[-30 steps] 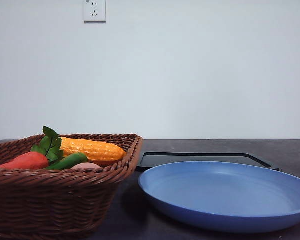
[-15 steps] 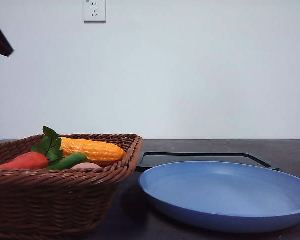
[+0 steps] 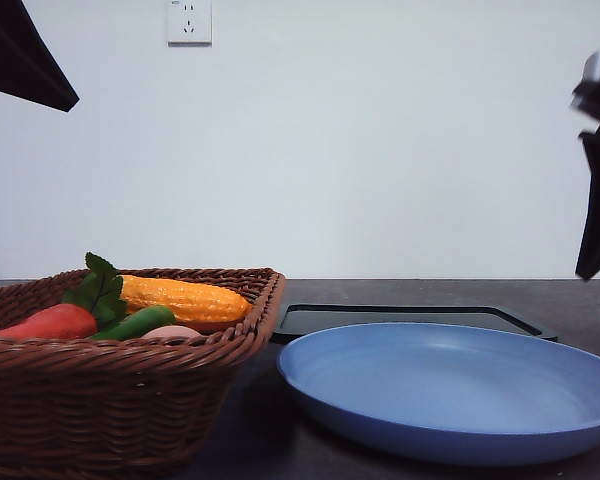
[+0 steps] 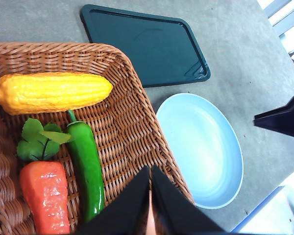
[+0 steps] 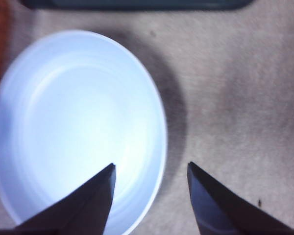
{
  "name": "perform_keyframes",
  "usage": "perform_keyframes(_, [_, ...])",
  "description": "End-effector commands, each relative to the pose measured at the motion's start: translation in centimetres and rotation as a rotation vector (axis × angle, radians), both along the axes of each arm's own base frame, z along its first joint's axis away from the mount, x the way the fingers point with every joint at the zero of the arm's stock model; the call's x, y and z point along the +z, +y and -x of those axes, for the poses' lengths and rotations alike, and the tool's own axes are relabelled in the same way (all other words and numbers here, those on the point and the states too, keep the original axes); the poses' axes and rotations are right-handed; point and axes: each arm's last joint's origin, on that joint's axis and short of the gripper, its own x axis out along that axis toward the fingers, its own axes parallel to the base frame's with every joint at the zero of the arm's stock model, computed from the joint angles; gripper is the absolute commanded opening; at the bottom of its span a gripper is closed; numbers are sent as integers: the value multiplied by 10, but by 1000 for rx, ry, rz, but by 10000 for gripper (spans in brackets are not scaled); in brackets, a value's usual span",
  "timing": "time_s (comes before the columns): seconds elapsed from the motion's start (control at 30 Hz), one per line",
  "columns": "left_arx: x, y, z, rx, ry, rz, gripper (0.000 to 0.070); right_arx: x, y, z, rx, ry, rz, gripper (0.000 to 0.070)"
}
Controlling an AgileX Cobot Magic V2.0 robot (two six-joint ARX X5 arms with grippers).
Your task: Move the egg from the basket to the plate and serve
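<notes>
Hanging high above the basket point(image 3: 130, 370) in the front view, the left arm shows as a dark wedge whose fingers cannot be made out, so from this angle its state cannot be told. The right gripper point(image 3: 598, 180), blurred and cut by the frame edge, hovers above the far side of the blue plate point(image 3: 450, 395) from the basket. The egg point(image 3: 172, 331) is barely a pinkish sliver behind the basket's near rim, tucked beside the green pepper point(image 3: 135, 323) and carrot point(image 3: 48, 322), with the corn point(image 3: 185, 298) toward the far wall. A black tray point(image 3: 410, 318) lies behind the plate.

From the left wrist, the left gripper point(image 4: 150, 205) has its fingers nearly pressed together, with a thin pinkish strip glimpsed in the slit between them, likely the egg. Most of it is masked. Judged from here, a descent with the fingers this close would strike the egg rather than straddle it, or nudge the pepper point(image 4: 85, 169) lying just beside; the smooth oval could also roll along the basket point(image 4: 132, 122) weave.

From the right wrist, the right gripper point(image 5: 149, 196) stands spread, empty, over the plate point(image 5: 63, 127) rim. The picture is soft, and a clipped rim could tip the plate.
</notes>
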Motion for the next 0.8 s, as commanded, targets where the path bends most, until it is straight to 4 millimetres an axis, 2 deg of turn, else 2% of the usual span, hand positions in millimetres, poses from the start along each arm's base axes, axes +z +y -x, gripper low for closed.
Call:
perform_keyframes(0.0, [6,-2,-2,-16,-31,2,154,-6,2,-4,6,20,4,294])
perform_keyframes(0.1, [6,-2,-2,-2,-14,17,279,-14,5,-10,21,51,-4,280])
perform_keyframes(0.17, [6,-2,-2,-1,-12,18,307,-20,8,-14,37,68,-23,267])
perform_keyframes(0.47, [6,-2,-1,5,0,23,309,-44,18,-27,73,135,-27,202])
perform_keyframes(0.7, [6,-2,-1,5,3,22,309,-48,19,-28,66,153,-22,0])
perform_keyframes(0.77, [6,-2,-1,5,2,22,310,-48,19,-28,62,155,-24,0])
